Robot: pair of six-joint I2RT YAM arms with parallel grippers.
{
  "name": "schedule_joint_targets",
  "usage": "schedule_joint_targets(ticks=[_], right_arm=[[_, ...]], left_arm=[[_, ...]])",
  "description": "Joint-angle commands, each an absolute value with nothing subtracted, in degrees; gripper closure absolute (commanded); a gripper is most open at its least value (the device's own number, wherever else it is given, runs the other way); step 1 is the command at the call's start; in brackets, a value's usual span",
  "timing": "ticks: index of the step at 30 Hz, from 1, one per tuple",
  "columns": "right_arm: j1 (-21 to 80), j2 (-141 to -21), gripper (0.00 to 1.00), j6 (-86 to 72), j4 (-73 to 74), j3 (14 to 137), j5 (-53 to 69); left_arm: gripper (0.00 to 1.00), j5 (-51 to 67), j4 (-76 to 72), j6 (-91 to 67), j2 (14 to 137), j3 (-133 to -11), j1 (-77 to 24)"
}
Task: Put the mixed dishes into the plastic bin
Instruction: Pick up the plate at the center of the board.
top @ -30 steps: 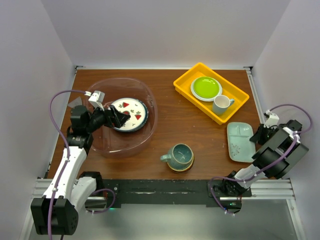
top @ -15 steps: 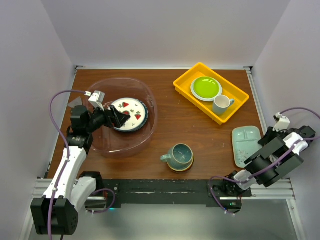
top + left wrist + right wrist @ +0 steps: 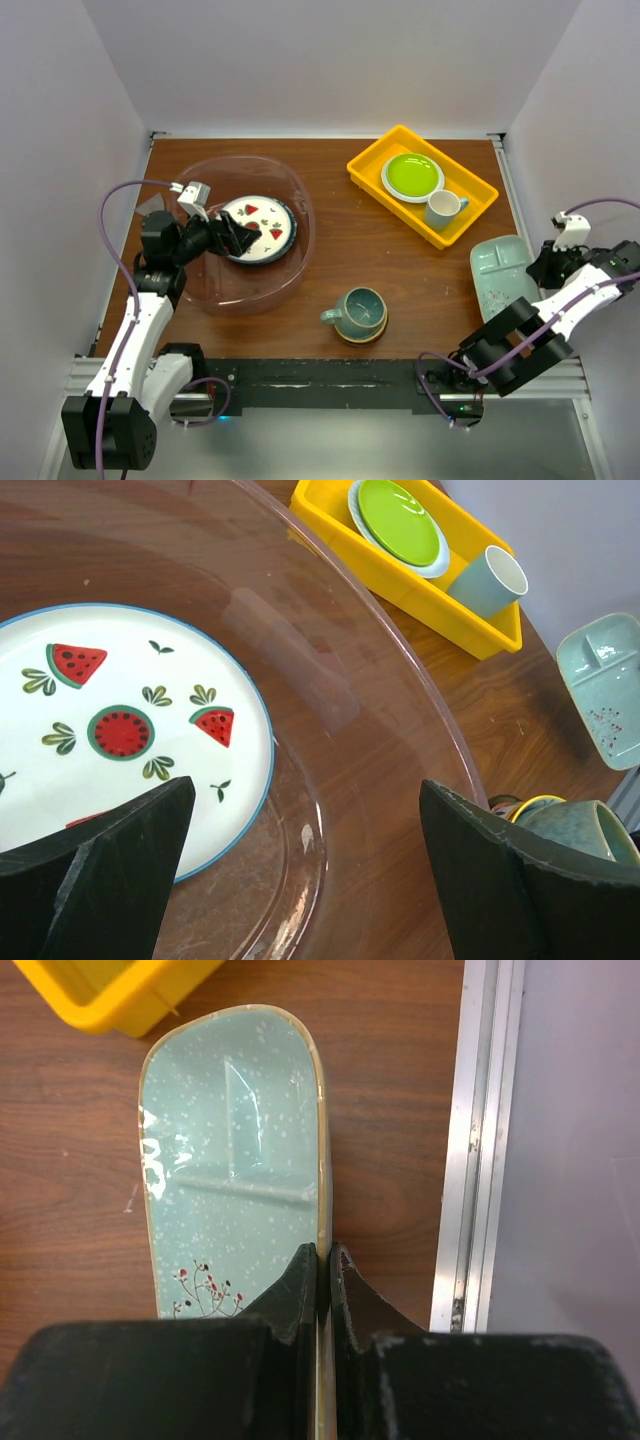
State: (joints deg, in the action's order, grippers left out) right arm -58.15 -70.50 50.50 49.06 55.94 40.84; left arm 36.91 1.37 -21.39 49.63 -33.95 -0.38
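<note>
The right gripper (image 3: pixel 322 1257) pinches the rim of the mint divided dish (image 3: pixel 230 1160) at the right edge of the table (image 3: pixel 400 265).
The plastic bin (image 3: pixel 250 290) lies well apart toward the left edge; there the left gripper (image 3: pixel 305 790) gapes wide over the watermelon plate (image 3: pixel 120 730).

I see the clear, faintly pink plastic bin (image 3: pixel 215 295) at the left with the white watermelon plate (image 3: pixel 268 225) flat inside, the teal mug (image 3: pixel 360 308) upright on a yellow-rimmed saucer (image 3: pixel 362 336) front-centre, and the pale mint divided dish (image 3: pixel 503 277) far right, its rim pinched by my right gripper (image 3: pixel 322 1250).
</note>
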Motion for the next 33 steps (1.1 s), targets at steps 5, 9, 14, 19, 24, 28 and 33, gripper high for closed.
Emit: schedule_joint_targets(ticks=[5,9,14,19,24,28,33], right_arm=[[-58.27,-65.22,1.00,52.65,57.82,64.07,50.18],[-58.18,-64.25,1.00,53.08,60.29,66.61,52.20],[-57.83,-65.21,1.00,55.01,65.90,69.96,55.10],[-54.68,-65.30,1.00,53.53,66.71,71.63,55.72],[-48.27,-64.43,1.00,47.03,63.64,72.42,55.72],[-43.52,-64.16,1.00,42.11,61.09,73.47,55.81],[-35.27,-65.39,1.00,34.82,56.61,73.83,55.90]], left_arm=[[0.00,38.76,-0.97,-20.13,49.39,-34.54,0.00],[0.00,39.20,-1.14,-20.22,49.31,-34.45,0.00],[0.00,39.64,-1.49,-20.30,49.48,-34.37,0.00],[0.00,39.99,-1.67,-20.30,49.48,-34.28,0.00],[0.00,40.78,-2.02,-20.39,49.83,-34.19,0.00],[0.00,42.01,-2.81,-20.74,49.83,-33.93,0.00],[0.00,46.48,-6.58,-22.85,50.27,-33.14,0.00]])
